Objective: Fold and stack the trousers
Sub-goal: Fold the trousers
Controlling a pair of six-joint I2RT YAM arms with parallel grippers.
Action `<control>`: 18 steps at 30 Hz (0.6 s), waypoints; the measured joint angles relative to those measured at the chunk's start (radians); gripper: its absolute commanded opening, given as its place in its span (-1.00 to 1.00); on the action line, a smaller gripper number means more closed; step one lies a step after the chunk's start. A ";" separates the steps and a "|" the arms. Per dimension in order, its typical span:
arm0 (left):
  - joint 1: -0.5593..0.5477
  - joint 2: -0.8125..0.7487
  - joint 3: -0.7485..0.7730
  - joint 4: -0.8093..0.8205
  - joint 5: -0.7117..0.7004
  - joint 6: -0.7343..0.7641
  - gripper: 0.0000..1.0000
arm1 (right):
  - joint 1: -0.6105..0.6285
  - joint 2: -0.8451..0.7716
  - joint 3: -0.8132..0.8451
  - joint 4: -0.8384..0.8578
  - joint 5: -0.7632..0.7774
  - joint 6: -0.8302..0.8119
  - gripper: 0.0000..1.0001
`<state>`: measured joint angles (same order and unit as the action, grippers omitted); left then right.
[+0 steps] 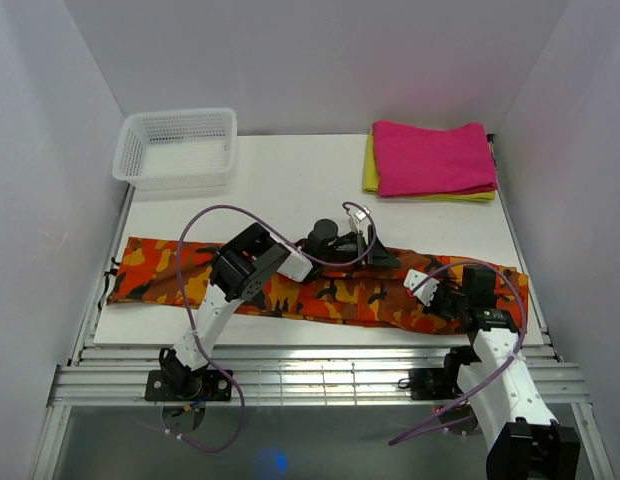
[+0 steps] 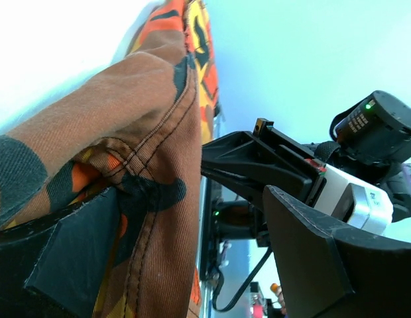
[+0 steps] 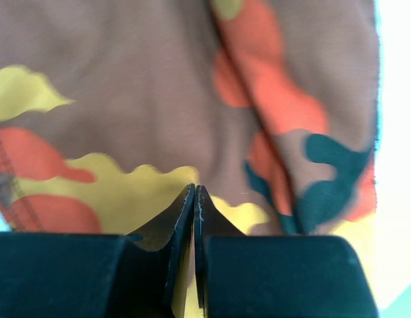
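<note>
The trousers [image 1: 330, 295], in an orange, red, yellow and black camouflage print, lie stretched flat across the near part of the table from left to right. My left gripper [image 1: 375, 252] sits at their upper edge near the middle. In the left wrist view it [image 2: 192, 252] is open, with a fold of the trousers [image 2: 139, 126] lying against the left finger [image 2: 73, 252]. My right gripper [image 1: 427, 296] rests on the right part of the trousers. In the right wrist view it [image 3: 194, 193] is shut, tips down on the cloth [image 3: 126, 86], with nothing visible between them.
A white mesh basket [image 1: 177, 148] stands at the back left. A folded magenta-pink cloth [image 1: 435, 157] lies on a folded yellow cloth [image 1: 370, 172] at the back right. White walls close in on three sides. The right arm [image 2: 364, 132] shows in the left wrist view.
</note>
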<state>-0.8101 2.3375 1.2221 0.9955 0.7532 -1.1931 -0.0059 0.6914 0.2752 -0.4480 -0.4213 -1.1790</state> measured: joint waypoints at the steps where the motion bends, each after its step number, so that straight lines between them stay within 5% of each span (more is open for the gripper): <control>1: -0.001 0.013 0.007 0.029 0.000 -0.020 0.96 | -0.013 -0.018 0.000 0.006 -0.005 -0.001 -0.85; 7: -0.010 0.095 0.079 0.159 -0.003 -0.136 0.96 | -0.033 -0.092 -0.036 0.021 -0.036 -0.023 -0.85; 18: 0.046 0.129 0.202 0.187 -0.011 -0.159 0.96 | -0.034 0.025 -0.024 -0.001 -0.069 -0.060 -0.85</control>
<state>-0.7643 2.4664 1.4239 1.1828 0.7425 -1.3521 -0.0395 0.7162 0.2512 -0.4492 -0.4900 -1.2392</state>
